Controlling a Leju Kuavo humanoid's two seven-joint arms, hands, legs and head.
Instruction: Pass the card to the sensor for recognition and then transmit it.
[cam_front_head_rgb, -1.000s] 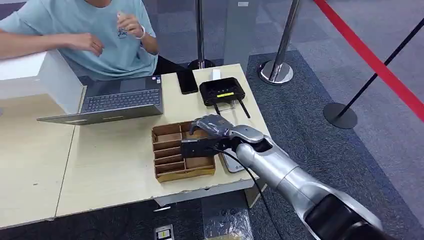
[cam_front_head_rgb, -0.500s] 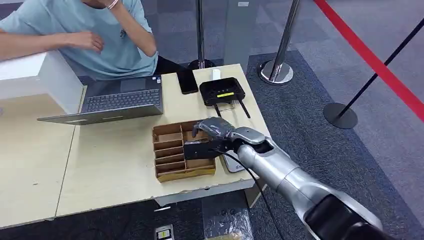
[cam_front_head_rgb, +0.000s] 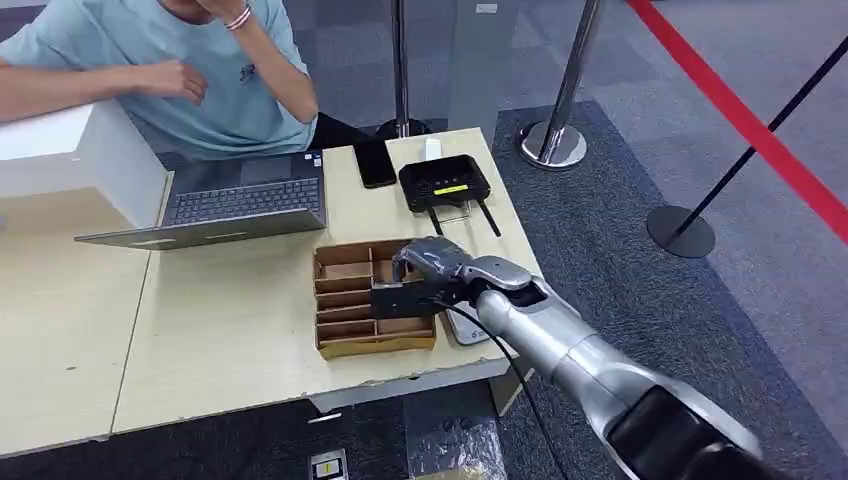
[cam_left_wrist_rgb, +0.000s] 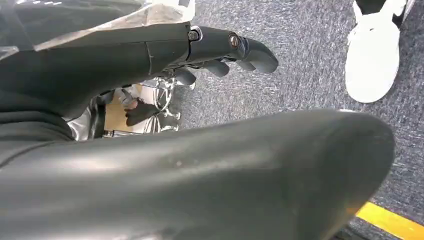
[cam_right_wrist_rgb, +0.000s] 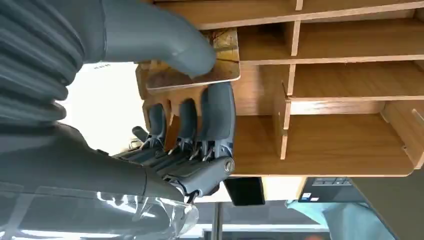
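My right hand (cam_front_head_rgb: 435, 265) reaches over the right side of a brown wooden compartment box (cam_front_head_rgb: 345, 300) near the table's front edge. It pinches a flat dark card (cam_front_head_rgb: 398, 299) between thumb and fingers. In the right wrist view the card (cam_right_wrist_rgb: 220, 70) shows a brownish face under the thumb, with the fingers (cam_right_wrist_rgb: 215, 115) below it and the box's dividers (cam_right_wrist_rgb: 345, 125) behind. A black remote controller (cam_front_head_rgb: 444, 183) with two antennas sits beyond the box, toward the table's far right. My left hand (cam_left_wrist_rgb: 225, 55) hangs over grey carpet, fingers loose, holding nothing.
A person in a light teal shirt (cam_front_head_rgb: 180, 70) sits behind an open laptop (cam_front_head_rgb: 240, 200). A black phone (cam_front_head_rgb: 375, 165) lies beside the remote controller. A flat pale device (cam_front_head_rgb: 465, 328) lies under my right wrist. Metal stanchions (cam_front_head_rgb: 553, 140) stand right of the table. A white shoe (cam_left_wrist_rgb: 375, 50) rests on the carpet.
My right hand with the card has shifted slightly right, and the wooden box has slid a little right with it. The person has raised a hand to the head.
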